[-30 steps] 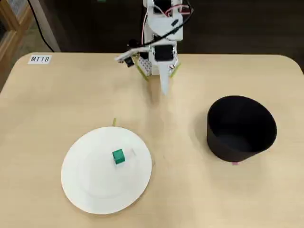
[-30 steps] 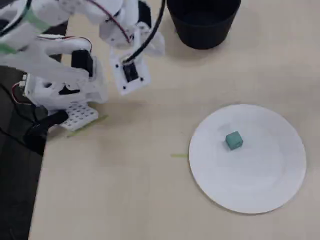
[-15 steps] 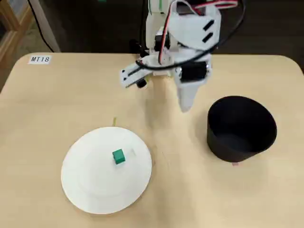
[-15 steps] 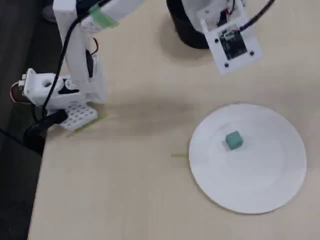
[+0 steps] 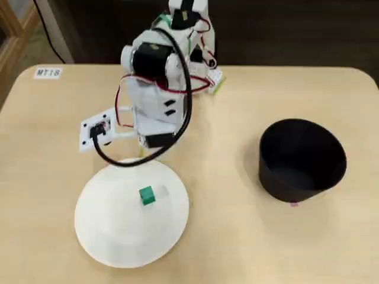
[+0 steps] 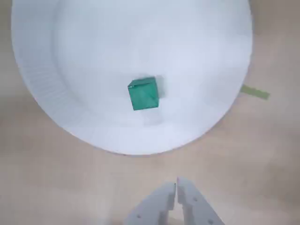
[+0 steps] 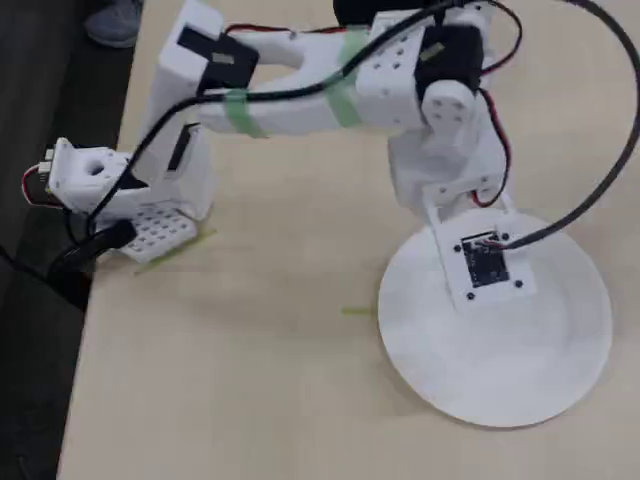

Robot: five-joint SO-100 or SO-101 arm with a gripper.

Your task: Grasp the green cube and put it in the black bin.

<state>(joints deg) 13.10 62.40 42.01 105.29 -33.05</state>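
The green cube [image 6: 143,93] lies alone near the middle of the white plate [image 6: 70,108]; it also shows in a fixed view [image 5: 147,195]. My gripper [image 6: 176,186] enters the wrist view from the bottom edge, its two white fingers pressed together and empty. It hangs above the bare table just outside the plate's rim, well short of the cube. The black bin [image 5: 302,160] stands open and empty at the right of the table, far from the plate. In the other fixed view the cube is hidden behind the arm's wrist.
A thin green tape strip [image 6: 255,92] is stuck to the table beside the plate and also shows in a fixed view [image 7: 357,311]. The arm's base [image 7: 150,215] stands at the table's edge. A white label [image 5: 48,73] marks the far left corner.
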